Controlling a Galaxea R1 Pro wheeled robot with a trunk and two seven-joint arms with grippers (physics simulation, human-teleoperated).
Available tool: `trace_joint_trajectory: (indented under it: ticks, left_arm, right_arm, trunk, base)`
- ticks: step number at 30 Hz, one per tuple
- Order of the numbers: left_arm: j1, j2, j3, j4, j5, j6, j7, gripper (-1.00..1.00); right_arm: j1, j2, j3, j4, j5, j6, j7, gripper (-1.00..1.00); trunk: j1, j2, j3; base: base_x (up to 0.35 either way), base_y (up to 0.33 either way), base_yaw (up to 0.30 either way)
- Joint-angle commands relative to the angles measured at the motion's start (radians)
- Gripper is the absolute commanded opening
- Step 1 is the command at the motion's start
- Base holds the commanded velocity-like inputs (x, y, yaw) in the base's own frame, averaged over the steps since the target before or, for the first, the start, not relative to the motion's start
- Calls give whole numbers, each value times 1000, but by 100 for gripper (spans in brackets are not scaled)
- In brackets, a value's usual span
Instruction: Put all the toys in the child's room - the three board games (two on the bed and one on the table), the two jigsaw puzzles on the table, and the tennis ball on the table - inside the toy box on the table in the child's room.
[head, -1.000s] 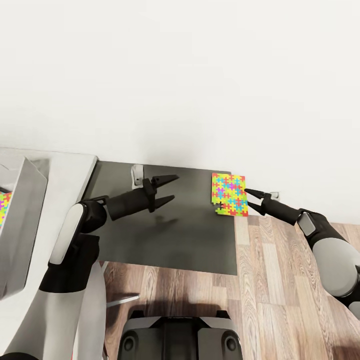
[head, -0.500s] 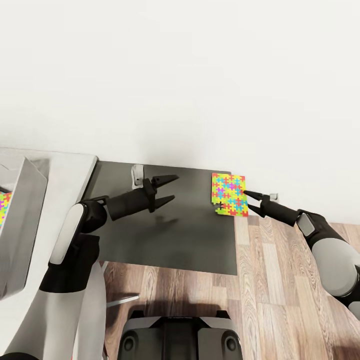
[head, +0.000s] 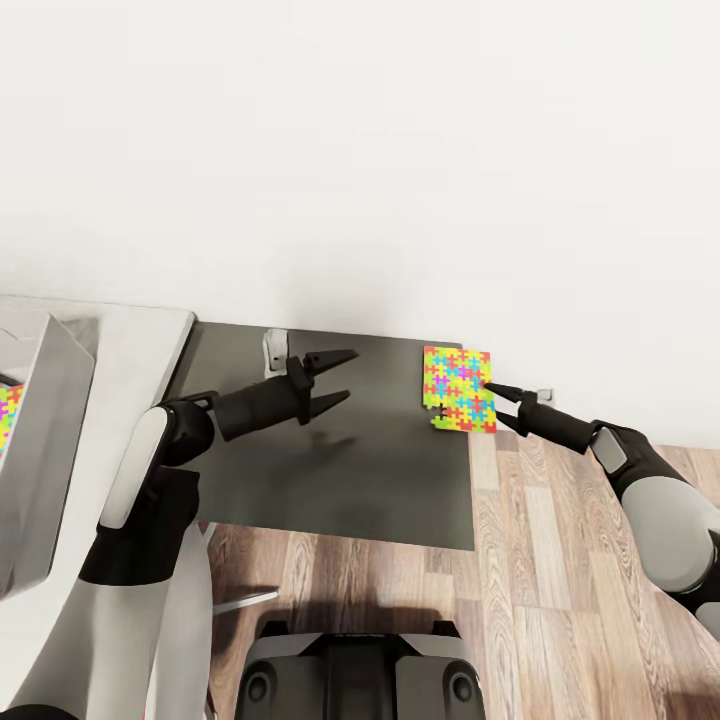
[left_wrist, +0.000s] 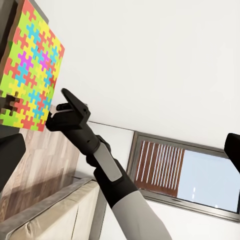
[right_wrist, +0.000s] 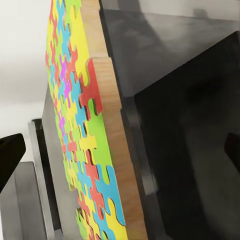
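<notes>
A jigsaw puzzle (head: 458, 389), bright and multicoloured, lies flat at the right edge of a dark grey surface (head: 330, 470). My right gripper (head: 494, 402) is open, its two fingertips straddling the puzzle's right edge; the right wrist view shows that puzzle (right_wrist: 82, 145) edge-on between the widely spread jaws. My left gripper (head: 350, 373) hangs open and empty above the dark surface, well left of the puzzle. The light-grey toy box (head: 45, 420) stands on the white table (head: 140, 350) at far left. A second jigsaw puzzle (head: 8, 415) peeks out behind its wall.
A white wall runs right behind the dark surface, with a small outlet (head: 274, 346) on it. Wood-plank floor (head: 560, 600) lies to the right and in front. In the left wrist view a dark-framed window (left_wrist: 185, 175) and the beige bed (left_wrist: 50, 210) appear beyond my right arm.
My right gripper has crept a little to the left, so its fingertips now reach around the puzzle's right edge. The left arm and the puzzle have not moved.
</notes>
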Motion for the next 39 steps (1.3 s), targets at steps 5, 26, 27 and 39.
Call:
trace_joint_trajectory:
  ticks: [5, 26, 27, 39]
  left_arm:
    - [-1, -1, 1, 0, 10, 1, 10, 100]
    - [-1, -1, 1, 0, 10, 0, 11, 100]
    - [-1, -1, 1, 0, 10, 0, 11, 100]
    - [-1, -1, 1, 0, 11, 0, 12, 100]
  right_arm:
    - [-1, 3, -1, 1, -5, 7, -6, 100]
    - [0, 49, 2, 2, -3, 3, -71, 100]
    - [0, 52, 2, 2, -3, 3, -72, -100]
    - [1, 63, 6, 1, -2, -1, -77, -100]
  trunk:
    - [1, -2, -1]
    - [1, -2, -1]
    - [1, -2, -1]
    - [1, -2, -1]
  base:
    - [0, 0, 0]
    - [0, 0, 0]
    - [0, 0, 0]
    - [0, 0, 0]
